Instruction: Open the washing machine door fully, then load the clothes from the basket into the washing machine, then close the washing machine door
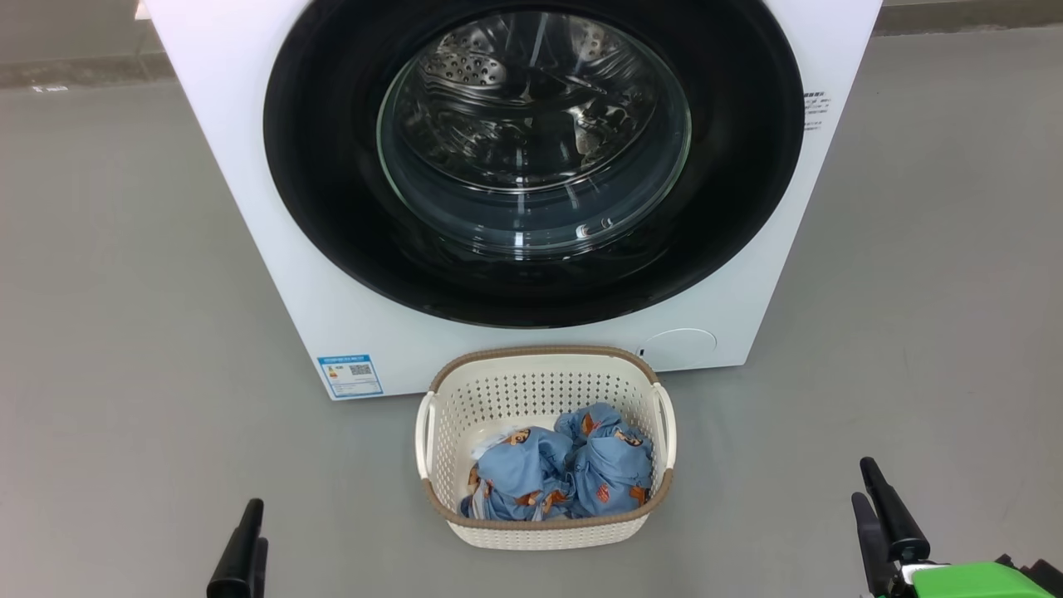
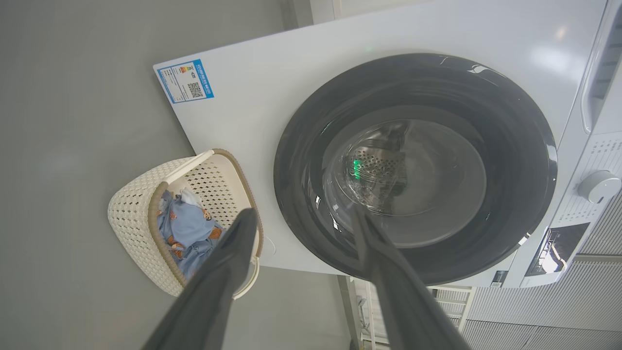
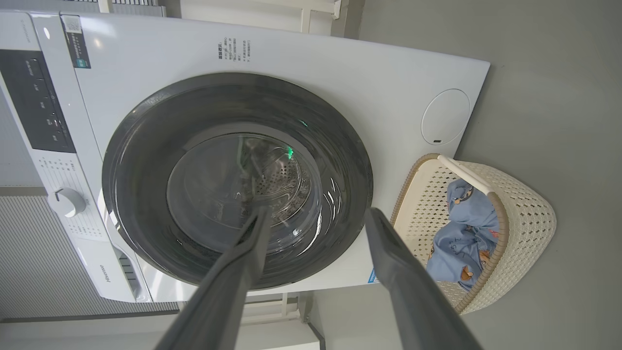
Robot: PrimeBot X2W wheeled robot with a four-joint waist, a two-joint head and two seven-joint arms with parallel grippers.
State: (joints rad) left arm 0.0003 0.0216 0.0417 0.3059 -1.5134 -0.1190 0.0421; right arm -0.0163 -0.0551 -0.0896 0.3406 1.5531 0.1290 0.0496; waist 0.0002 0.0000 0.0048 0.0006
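Note:
The white washing machine [image 1: 249,208] stands straight ahead. Its door [image 1: 332,166], a black rim around clear glass, lies flush with the front, and the steel drum shows through the glass. On the floor just before it sits the cream basket [image 1: 544,353] holding light blue printed clothes [image 1: 565,473]. My left gripper [image 1: 249,531] is low at the left of the basket, and my right gripper [image 1: 865,482] low at the right, both apart from it. In the wrist views, the left gripper [image 2: 303,214] and right gripper [image 3: 318,214] stand open and hold nothing, facing the door [image 2: 301,146] [image 3: 141,146].
Grey floor [image 1: 124,332] spreads to both sides of the machine and basket. A blue label [image 1: 350,375] and a round flap [image 1: 681,349] sit low on the machine's front. A control panel with a knob [image 3: 65,201] is at the machine's top.

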